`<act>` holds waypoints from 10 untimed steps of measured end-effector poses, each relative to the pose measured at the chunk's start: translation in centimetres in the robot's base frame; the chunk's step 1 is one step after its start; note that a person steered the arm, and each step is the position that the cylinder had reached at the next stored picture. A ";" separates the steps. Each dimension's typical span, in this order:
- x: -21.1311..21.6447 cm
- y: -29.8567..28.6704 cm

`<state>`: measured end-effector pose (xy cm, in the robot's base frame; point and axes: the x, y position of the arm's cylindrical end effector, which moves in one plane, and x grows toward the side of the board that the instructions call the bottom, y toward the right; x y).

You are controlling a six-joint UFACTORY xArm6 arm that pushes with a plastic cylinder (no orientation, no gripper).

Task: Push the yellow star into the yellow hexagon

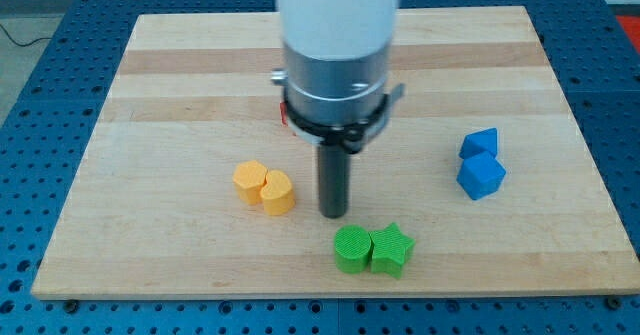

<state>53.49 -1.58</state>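
Two yellow blocks sit touching each other left of the board's middle. The left one (250,179) looks like a hexagon. The right one (278,192) has a rounded, lobed top and looks like a heart. My tip (334,215) rests on the board just right of this pair, a short gap from the right yellow block and not touching it. The tip is above the green blocks in the view.
A green round block (351,249) and a green star (392,250) touch each other near the view's bottom. Two blue blocks (479,143) (482,176) sit together at the right. A red block (283,117) peeks out behind the arm. The wooden board (180,65) lies on a blue perforated table.
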 end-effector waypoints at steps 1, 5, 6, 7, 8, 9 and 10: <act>-2.5 -4.3; 1.1 -1.1; 2.3 -2.7; 0.5 -6.3; -2.8 -8.8; -6.4 -11.3; -7.5 -12.3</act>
